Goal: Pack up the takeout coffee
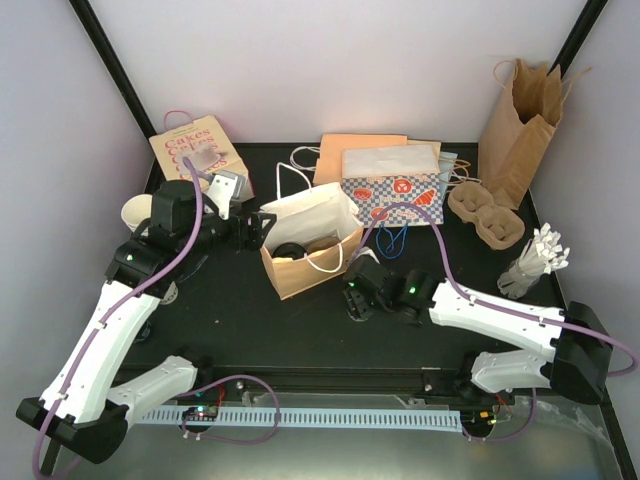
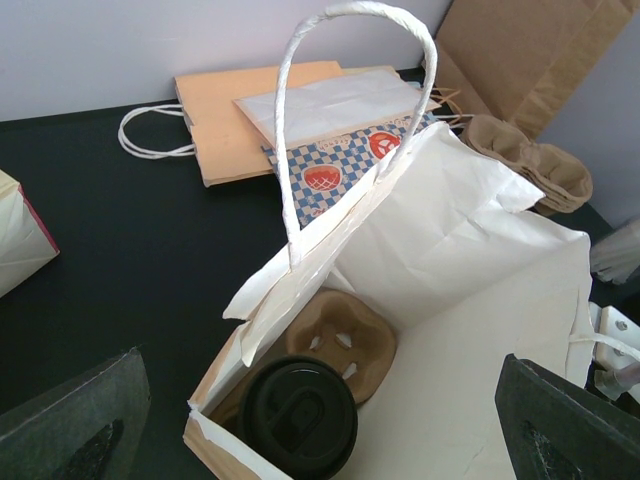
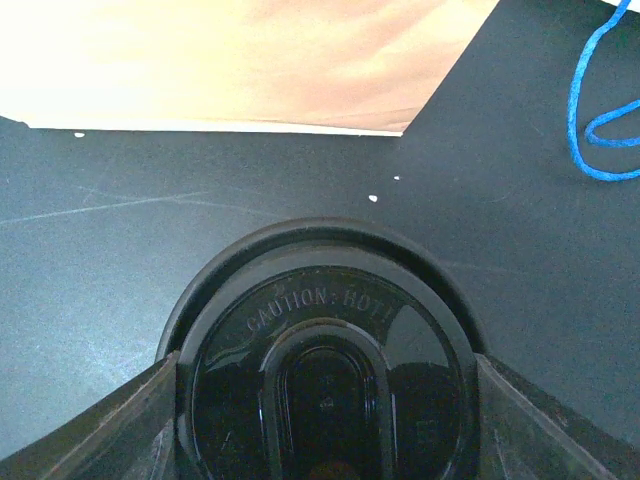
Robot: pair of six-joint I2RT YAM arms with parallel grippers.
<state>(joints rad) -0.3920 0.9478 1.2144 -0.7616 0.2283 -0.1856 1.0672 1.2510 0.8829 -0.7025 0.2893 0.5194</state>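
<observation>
Standing nearest the arm bases: takeout coffee (image 3: 325,340), upright on the black table (image 1: 250,330), just in front of the white paper bag (image 1: 300,225). Its black lid is marked CAUTION: HOT.

Right gripper (image 1: 357,293): straddles that cup, jaws part-wide and set against opposite sides of the lid. Judged a grip taken so the cup can go up and over the bag's rim.

White paper bag: upright, mouth open, one handle raised.
- Pulp carrier (image 2: 340,340) on the bag floor, there to keep cups from tipping.
- Second lidded cup (image 2: 297,418) seated in the carrier's near pocket.
- Adjoining pocket vacant, likely the destination.

Left gripper (image 2: 320,410): over the bag's left rim, jaws wide, holding nothing. Judged posted to keep the mouth open.

Beyond, along the far side:
- Checked blue bag (image 1: 390,190) lying on an orange flat bag (image 1: 350,150).
- Stacked spare carriers (image 1: 485,215).
- Tall brown bag (image 1: 520,120).
- "Cakes" bag (image 1: 195,150).
- Lidless cream cups (image 1: 135,212), far left.
</observation>
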